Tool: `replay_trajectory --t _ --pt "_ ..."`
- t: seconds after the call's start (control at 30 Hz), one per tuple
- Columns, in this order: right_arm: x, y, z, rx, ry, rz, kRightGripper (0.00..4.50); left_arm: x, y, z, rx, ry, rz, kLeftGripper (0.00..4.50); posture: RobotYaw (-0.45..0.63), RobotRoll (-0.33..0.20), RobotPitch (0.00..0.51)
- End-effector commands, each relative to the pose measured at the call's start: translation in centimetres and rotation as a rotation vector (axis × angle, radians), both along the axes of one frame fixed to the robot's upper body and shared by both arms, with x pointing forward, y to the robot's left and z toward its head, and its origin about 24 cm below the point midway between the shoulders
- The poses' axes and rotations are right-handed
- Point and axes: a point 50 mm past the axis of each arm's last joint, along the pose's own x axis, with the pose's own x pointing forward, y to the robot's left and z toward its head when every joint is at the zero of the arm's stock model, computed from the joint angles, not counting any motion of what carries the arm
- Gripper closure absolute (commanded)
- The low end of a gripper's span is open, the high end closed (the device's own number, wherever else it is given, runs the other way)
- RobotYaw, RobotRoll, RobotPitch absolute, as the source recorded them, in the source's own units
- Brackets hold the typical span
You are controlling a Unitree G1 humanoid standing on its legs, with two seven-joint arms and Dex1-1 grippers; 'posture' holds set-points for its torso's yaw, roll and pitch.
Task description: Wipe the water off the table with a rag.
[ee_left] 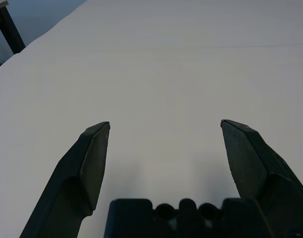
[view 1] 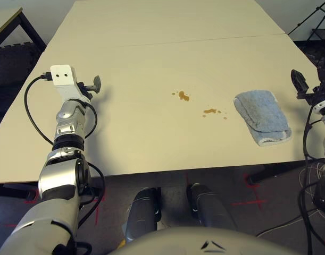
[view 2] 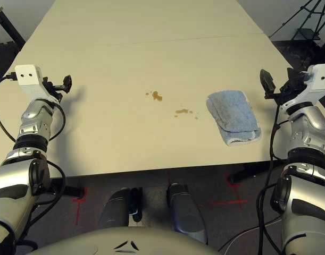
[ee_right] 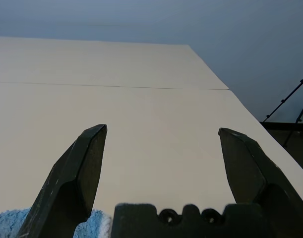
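The light blue rag (view 1: 261,116) lies folded on the pale table (view 1: 151,42), near its right front edge. Left of it, the water shows as two small brownish-orange splotches, one (view 1: 183,96) toward mid-table and one (view 1: 210,111) closer to the rag. My right gripper (view 2: 274,85) hovers open just right of the rag, at the table's right edge, with nothing between its fingers. A corner of the rag (ee_right: 7,223) appears beside one finger in the right wrist view. My left gripper (view 1: 94,85) stands open above bare tabletop at the left, well away from the water, its fingers (ee_left: 94,158) wide apart.
A thin seam (view 1: 205,40) crosses the table farther back. A smaller dark-framed table (view 1: 8,21) stands off the far left corner. A black tripod (view 2: 306,16) and cables stand beyond the right edge. Red tape marks (view 1: 247,202) lie on the floor in front.
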Motion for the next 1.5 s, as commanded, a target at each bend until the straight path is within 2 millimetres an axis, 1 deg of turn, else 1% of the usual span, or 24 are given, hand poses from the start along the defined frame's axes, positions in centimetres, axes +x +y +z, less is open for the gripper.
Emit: replay_trajectory --t 0.03,0.17,0.23,0.33,0.43,0.53,0.6,0.67,0.73,0.77,0.87,0.93,1.03,1.2,1.27,1.4,1.5 --pt "0.1 0.1 -0.3 0.002 0.013 0.005 0.02 -0.5 0.6 -0.1 0.008 -0.010 0.020 0.00 -0.25 0.000 0.142" --pt "0.2 0.1 -0.2 0.006 0.012 0.005 0.02 -0.6 0.6 -0.3 0.006 -0.007 0.030 0.00 -0.25 0.000 0.145" --pt "0.3 0.1 -0.1 0.004 0.011 0.006 0.02 -0.5 0.4 -0.2 0.010 -0.009 0.008 0.00 -0.25 0.000 0.152" --pt "0.1 0.0 -0.1 0.001 0.010 0.006 0.02 -0.2 -0.2 0.3 -0.006 -0.017 -0.096 0.00 -0.26 0.000 0.157" --pt "-0.3 -0.2 -0.3 0.000 0.014 0.000 0.02 0.1 -1.7 1.0 -0.027 -0.023 -0.281 0.00 -0.27 0.000 0.163" --pt "-0.7 -0.5 -0.5 -0.002 0.016 -0.010 0.02 -0.4 -3.6 1.3 -0.013 0.006 -0.590 0.00 -0.29 0.000 0.166" --pt "-1.0 -0.7 -0.5 -0.005 0.016 -0.017 0.02 -1.2 -4.7 1.3 0.009 0.026 -0.784 0.00 -0.30 0.000 0.167" --pt "-1.2 -0.9 -0.5 -0.007 0.018 -0.025 0.02 -1.9 -5.1 1.2 0.011 0.056 -0.898 0.00 -0.31 0.000 0.167" --pt "-1.4 -1.1 -0.4 -0.012 0.020 -0.033 0.02 -2.8 -5.6 1.0 0.028 0.120 -1.072 0.00 -0.32 0.000 0.167" --pt "-1.5 -1.2 -0.4 -0.013 0.021 -0.035 0.02 -3.1 -5.8 1.0 0.030 0.150 -1.133 0.00 -0.32 0.000 0.167" --pt "-1.7 -1.5 -0.2 -0.008 0.027 -0.036 0.02 -3.7 -6.3 1.2 0.028 0.182 -1.248 0.00 -0.33 0.000 0.167" --pt "-1.9 -1.6 -0.1 0.011 0.045 -0.027 0.02 -3.8 -6.6 1.3 0.032 0.192 -1.292 0.00 -0.34 0.000 0.166" --pt "-2.3 -1.6 0.0 0.074 0.127 0.063 0.02 -3.7 -7.0 1.4 0.047 0.217 -1.322 0.00 -0.35 0.000 0.165" --pt "-3.4 -0.3 -0.2 0.120 0.329 0.267 0.02 -3.4 -7.5 1.2 0.042 0.206 -1.328 0.00 -0.35 0.000 0.164" --pt "-3.7 0.4 -0.4 0.133 0.392 0.318 0.02 -3.4 -7.6 1.1 0.039 0.202 -1.328 0.00 -0.36 0.000 0.160" --pt "-3.7 1.4 -1.1 0.158 0.462 0.354 0.02 -3.5 -7.7 1.0 0.036 0.197 -1.329 0.00 -0.35 0.000 0.157" --pt "-3.3 2.1 -2.2 0.167 0.510 0.359 0.02 -3.5 -7.8 1.0 0.034 0.193 -1.329 0.00 -0.35 0.000 0.155"
